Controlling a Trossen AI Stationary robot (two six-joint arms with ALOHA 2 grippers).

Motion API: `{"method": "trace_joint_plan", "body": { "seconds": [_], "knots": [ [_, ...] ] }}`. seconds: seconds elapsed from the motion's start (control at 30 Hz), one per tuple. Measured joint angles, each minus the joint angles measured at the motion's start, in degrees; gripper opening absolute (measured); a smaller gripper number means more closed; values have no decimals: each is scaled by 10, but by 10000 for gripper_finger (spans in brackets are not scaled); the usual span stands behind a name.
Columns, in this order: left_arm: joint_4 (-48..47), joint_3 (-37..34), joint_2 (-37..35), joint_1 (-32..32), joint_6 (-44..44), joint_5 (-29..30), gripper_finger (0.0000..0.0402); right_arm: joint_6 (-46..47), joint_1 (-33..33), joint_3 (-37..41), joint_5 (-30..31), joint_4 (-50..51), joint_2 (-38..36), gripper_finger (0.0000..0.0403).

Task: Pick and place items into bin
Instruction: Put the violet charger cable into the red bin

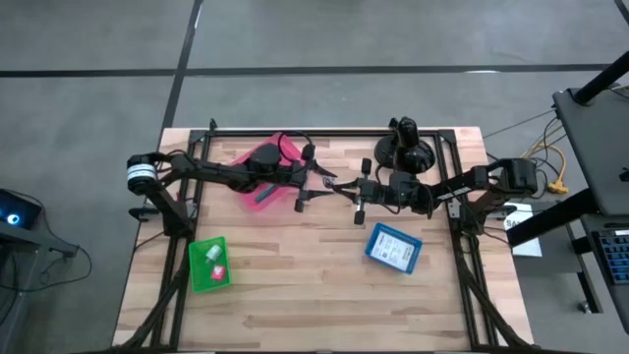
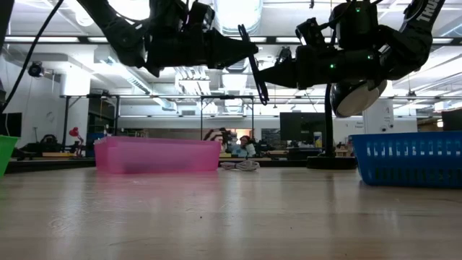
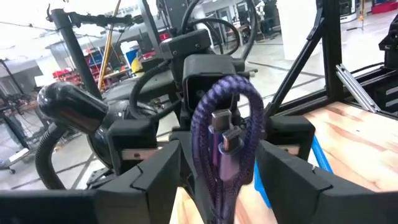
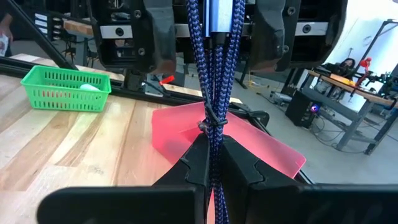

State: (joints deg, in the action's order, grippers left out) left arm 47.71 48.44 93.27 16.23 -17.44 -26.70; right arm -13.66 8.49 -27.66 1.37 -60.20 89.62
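- Cable [image 4: 214, 74]: a braided blue-purple bundle, folded into a loop and tied near its middle, hangs in the air between my two grippers, above the wooden table [image 1: 314, 295]
- My right gripper [image 4: 214, 165] is clamped shut on the lower part of the bundle, just under the tie; the strands run straight up from my closed fingers
- My left gripper [image 3: 217, 171] faces it from the other side, fingers spread wide on either side of the loop's top; the left wrist view shows the loop and a metal plug end sitting in the gap, and I cannot tell whether either finger touches the braid
- In the high view both arms meet near the middle of the table, towards its far edge, just beside the pink bin [image 1: 263, 169], which lies under my left arm
- The pink bin already holds a teal stick [image 1: 265, 196]
- Green basket [image 1: 208, 264] sits near the table's front left with a small red block [image 1: 218, 272] and a pale item inside
- Blue basket [image 1: 393, 247] sits front right, under and ahead of my right arm
- Black domed camera mount [image 1: 405, 149] stands at the far edge behind my right arm
- From table height, both grippers hang well above the tabletop, with the cable as a thin dark curve between them
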Motion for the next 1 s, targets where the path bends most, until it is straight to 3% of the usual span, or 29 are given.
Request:
{"method": "trace_joint_plan", "body": {
  "seconds": [0.13,0.47,0.77,0.9,1.0],
  "knots": [
    [3,11,14,0,-15,0,159,-1,0,0,0,0,0,13],
    [-4,14,17,0,-25,-1,18,-5,0,0,0,0,0,13],
    [-8,14,15,1,-25,3,17,-6,0,-1,0,10,0,13],
    [-12,15,9,0,-27,60,15,-38,1,-2,7,23,-2,13],
    [-15,15,7,1,-28,64,14,-52,1,-2,9,27,-2,18]
  ]
}}
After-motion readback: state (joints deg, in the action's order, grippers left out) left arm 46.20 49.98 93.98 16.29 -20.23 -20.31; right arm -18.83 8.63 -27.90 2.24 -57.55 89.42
